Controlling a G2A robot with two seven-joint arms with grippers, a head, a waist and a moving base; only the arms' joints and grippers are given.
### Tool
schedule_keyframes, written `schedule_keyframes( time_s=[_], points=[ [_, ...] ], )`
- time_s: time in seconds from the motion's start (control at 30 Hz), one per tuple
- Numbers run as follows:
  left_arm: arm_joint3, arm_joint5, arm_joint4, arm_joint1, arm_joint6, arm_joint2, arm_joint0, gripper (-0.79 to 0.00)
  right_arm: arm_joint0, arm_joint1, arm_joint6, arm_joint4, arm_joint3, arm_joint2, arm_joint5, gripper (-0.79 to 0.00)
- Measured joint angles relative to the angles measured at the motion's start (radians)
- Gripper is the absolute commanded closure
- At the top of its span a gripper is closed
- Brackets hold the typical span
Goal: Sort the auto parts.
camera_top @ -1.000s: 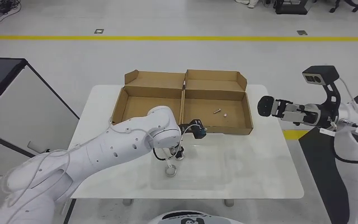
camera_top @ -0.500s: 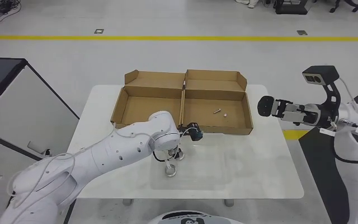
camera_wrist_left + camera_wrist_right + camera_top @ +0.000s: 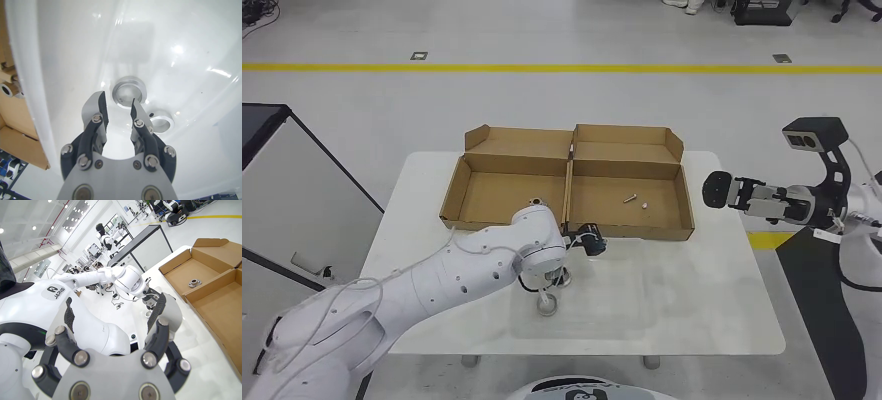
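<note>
Claw point(image 3: 118, 97) hangs spread over ring point(image 3: 129, 80) near rim.

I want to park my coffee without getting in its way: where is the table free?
The table is bare between the front wall of the cardboard box and the near edge, on the side of the right hand. It is crowded where the left hand hangs over two metal rings.

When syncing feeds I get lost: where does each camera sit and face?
Top view: overhead, looking down at the table; left arm, right arm show.
Left wrist view: left wrist, facing down; open left gripper by a metal ring.
Right wrist view: beside the table, facing across; open right gripper, left arm beyond.
All share the cardboard box.
</note>
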State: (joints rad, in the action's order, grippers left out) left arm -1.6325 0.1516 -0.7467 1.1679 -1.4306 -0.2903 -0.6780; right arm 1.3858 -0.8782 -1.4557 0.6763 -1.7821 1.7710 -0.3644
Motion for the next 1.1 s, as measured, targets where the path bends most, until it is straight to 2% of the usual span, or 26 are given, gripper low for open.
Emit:
schedule_keyframes(
  time_s=[0.3, 0.8, 1.1],
  points=[
    [0.012, 0.019, -0.019, 0.013, -0.007, -0.004, -0.012, -0.314, 0.000, 0.000, 0.000, 0.000, 0.000, 0.000, 0.000, -0.785],
    [0.009, 0.107, 0.042, 0.022, -0.061, -0.018, -0.027, -0.292, 0.000, 0.000, 0.000, 0.000, 0.000, 0.000, 0.000, -0.785],
    [0.024, 0.103, 0.011, 0.030, -0.043, -0.030, -0.028, -0.277, 0.000, 0.000, 0.000, 0.000, 0.000, 0.000, 0.000, -0.785]
  ],
)
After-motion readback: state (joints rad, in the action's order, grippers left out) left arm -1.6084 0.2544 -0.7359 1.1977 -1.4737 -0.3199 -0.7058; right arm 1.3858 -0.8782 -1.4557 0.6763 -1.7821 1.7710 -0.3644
